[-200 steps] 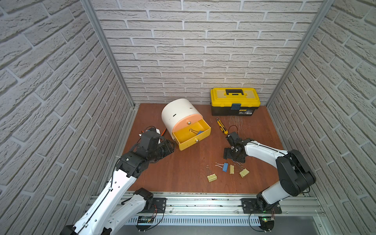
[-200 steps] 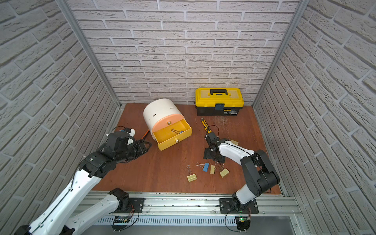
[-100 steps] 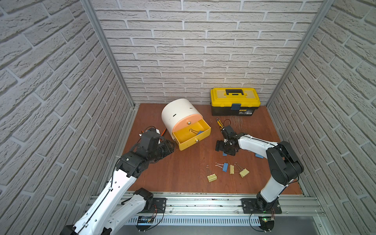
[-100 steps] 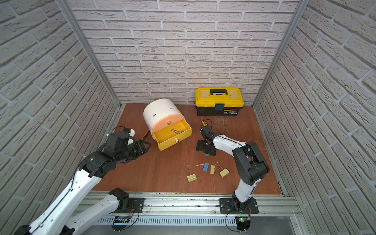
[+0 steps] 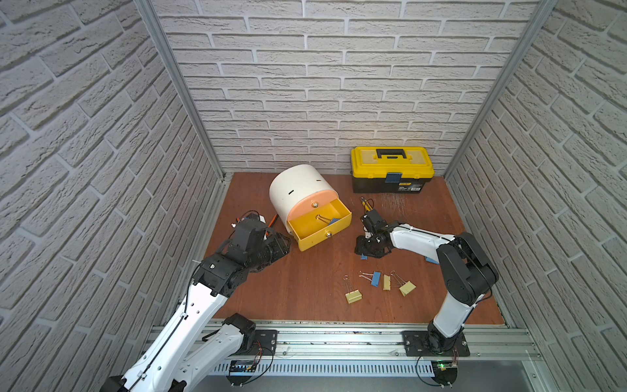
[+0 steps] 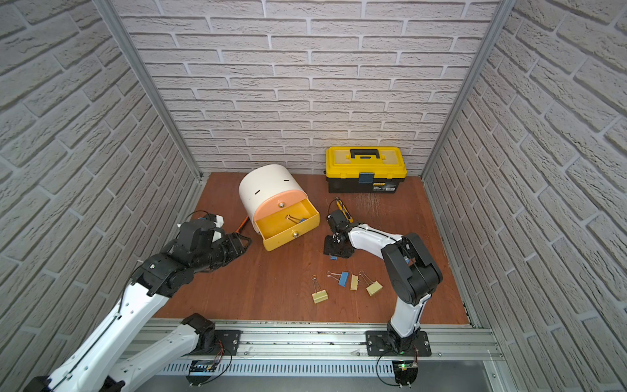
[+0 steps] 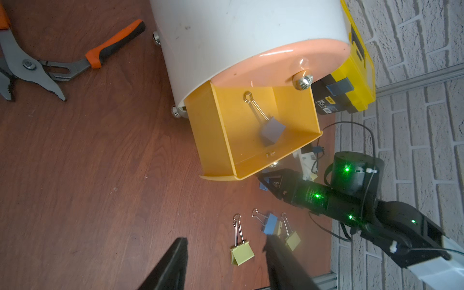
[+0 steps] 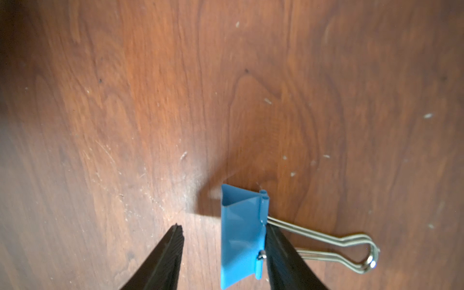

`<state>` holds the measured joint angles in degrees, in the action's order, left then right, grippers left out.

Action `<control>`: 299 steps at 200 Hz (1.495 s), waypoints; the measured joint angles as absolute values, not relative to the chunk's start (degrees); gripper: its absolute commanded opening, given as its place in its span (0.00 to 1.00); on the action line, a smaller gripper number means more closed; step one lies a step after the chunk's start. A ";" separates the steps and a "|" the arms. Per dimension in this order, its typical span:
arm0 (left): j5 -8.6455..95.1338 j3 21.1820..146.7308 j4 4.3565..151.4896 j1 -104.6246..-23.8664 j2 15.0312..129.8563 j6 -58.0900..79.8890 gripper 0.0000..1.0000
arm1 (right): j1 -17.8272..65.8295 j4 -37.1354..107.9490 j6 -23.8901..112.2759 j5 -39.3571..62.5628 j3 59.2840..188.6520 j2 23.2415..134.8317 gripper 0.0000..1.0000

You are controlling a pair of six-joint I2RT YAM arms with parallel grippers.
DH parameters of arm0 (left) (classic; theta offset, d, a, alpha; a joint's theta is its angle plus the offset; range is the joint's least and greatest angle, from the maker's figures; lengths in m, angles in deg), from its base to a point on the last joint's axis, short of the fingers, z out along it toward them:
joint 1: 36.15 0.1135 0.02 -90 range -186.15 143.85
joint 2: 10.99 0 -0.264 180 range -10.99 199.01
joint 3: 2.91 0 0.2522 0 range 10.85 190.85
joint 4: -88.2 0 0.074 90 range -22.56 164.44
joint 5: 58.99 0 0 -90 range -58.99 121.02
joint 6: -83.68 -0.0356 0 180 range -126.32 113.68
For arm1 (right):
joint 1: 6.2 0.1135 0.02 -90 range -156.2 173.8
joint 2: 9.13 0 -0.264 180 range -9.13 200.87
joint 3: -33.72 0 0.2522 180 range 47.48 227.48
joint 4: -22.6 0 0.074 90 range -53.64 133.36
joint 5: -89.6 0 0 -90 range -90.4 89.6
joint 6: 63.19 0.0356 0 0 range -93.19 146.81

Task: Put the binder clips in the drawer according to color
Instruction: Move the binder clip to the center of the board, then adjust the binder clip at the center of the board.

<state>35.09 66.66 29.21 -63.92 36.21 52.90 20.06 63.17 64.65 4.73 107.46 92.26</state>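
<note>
The white drawer cabinet (image 5: 298,190) stands at the back with its yellow drawer (image 5: 319,234) pulled out. One blue binder clip (image 7: 272,130) lies inside it. My right gripper (image 8: 223,228) is low over the table, right of the drawer, open around a blue binder clip (image 8: 241,233). One finger touches the clip at its handle side and the other stands apart from it. Nearer the front lie three pale yellow clips (image 5: 353,297) and a blue clip (image 5: 375,279). My left gripper (image 7: 226,263) hovers open and empty, left of the drawer.
A yellow-black toolbox (image 5: 392,169) sits against the back wall. A utility knife (image 5: 365,203) lies just behind my right wrist. Orange-handled pliers (image 7: 50,67) lie left of the cabinet. Brick walls close three sides, and a metal rail (image 5: 339,334) runs along the front.
My right gripper has moved left, toward the drawer, and stayed low, reaching the blue clip with its jaws narrowing around it. The left arm has not moved.
</note>
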 measured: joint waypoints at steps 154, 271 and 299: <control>31.55 66.69 30.59 -70.04 39.54 53.99 0.54 | 20.23 69.15 60.50 2.70 93.52 74.25 0.78; 30.83 66.73 32.51 -71.22 41.42 54.23 0.54 | 23.67 69.81 61.13 8.23 85.32 66.33 0.65; 30.83 66.73 32.53 -71.24 41.42 54.45 0.54 | 25.02 70.97 61.57 6.74 85.32 63.71 0.66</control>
